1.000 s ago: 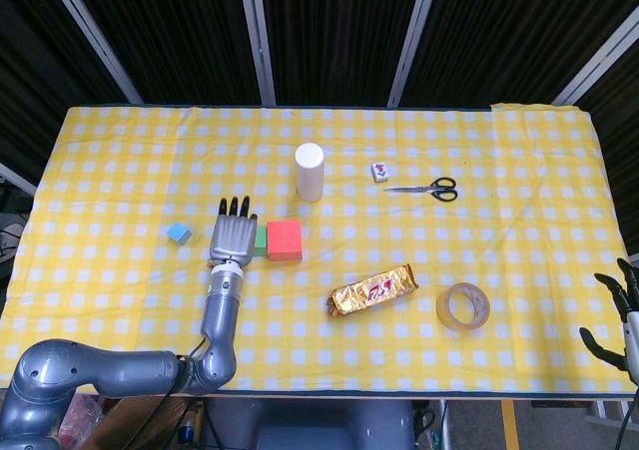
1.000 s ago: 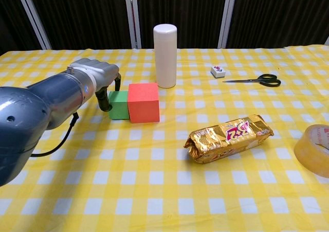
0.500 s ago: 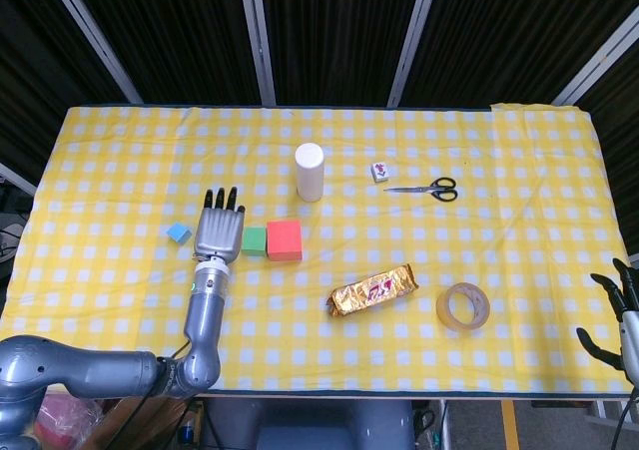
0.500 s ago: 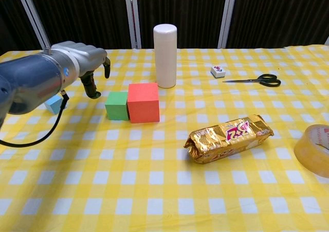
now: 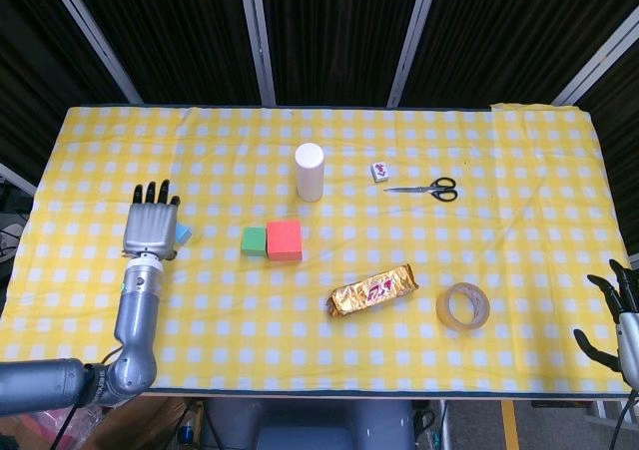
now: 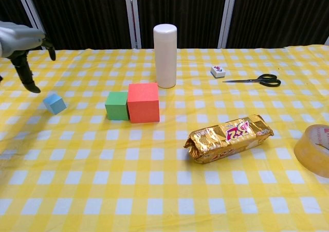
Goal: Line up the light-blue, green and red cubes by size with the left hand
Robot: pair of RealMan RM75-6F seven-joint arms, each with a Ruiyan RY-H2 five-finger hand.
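The red cube (image 5: 285,239) (image 6: 143,102) is the largest, and the green cube (image 5: 254,241) (image 6: 117,105) stands touching its left side. The small light-blue cube (image 6: 54,104) (image 5: 184,234) lies apart, further left. My left hand (image 5: 150,227) (image 6: 21,47) hovers above the table just left of the light-blue cube, its fingers spread and empty; in the head view it covers part of that cube. My right hand (image 5: 621,314) shows at the table's lower right corner, fingers apart, holding nothing.
A white cylinder (image 5: 310,171) stands behind the cubes. A gold snack packet (image 5: 374,289), a tape roll (image 5: 462,307), scissors (image 5: 427,188) and a small tile (image 5: 379,172) lie to the right on the yellow checked cloth (image 5: 519,151).
My left hand has drawn away from the green cube and swung left, ending beside the light-blue cube. The cubes have not moved. The right hand stayed put.
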